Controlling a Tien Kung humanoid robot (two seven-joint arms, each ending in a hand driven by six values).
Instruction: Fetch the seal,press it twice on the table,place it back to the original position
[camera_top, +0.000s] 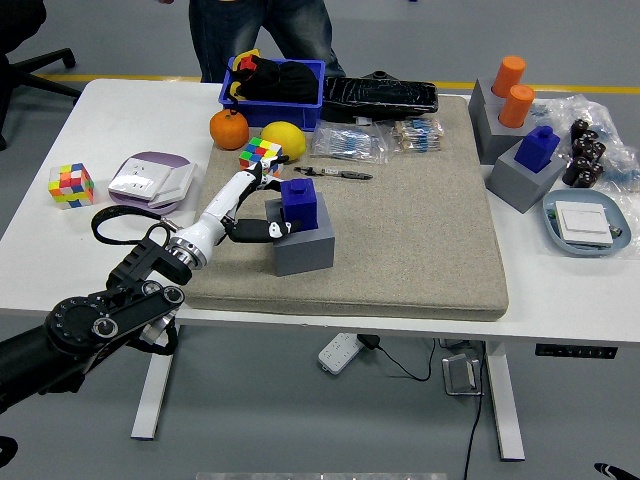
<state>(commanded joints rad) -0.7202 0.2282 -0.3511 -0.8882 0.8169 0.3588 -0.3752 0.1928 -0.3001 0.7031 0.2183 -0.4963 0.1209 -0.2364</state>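
Observation:
A blue seal (300, 202) stands upright in a grey block holder (304, 247) on the beige mat (420, 230). My left hand (274, 206) reaches in from the lower left and sits against the seal's left side. Its fingers (271, 182) are spread behind the seal, while the thumb (266, 231) lies in front across the holder's top. The hand is open and not closed around the seal. My right arm is out of view.
A Rubik's cube (260, 152), lemon (282, 135), orange (229, 127) and pen (335, 174) lie just behind the hand. A blue bin (272, 84) stands further back. A second blue seal (540, 147) and orange cylinders (512, 90) stand at right. A person (262, 28) stands at the far edge.

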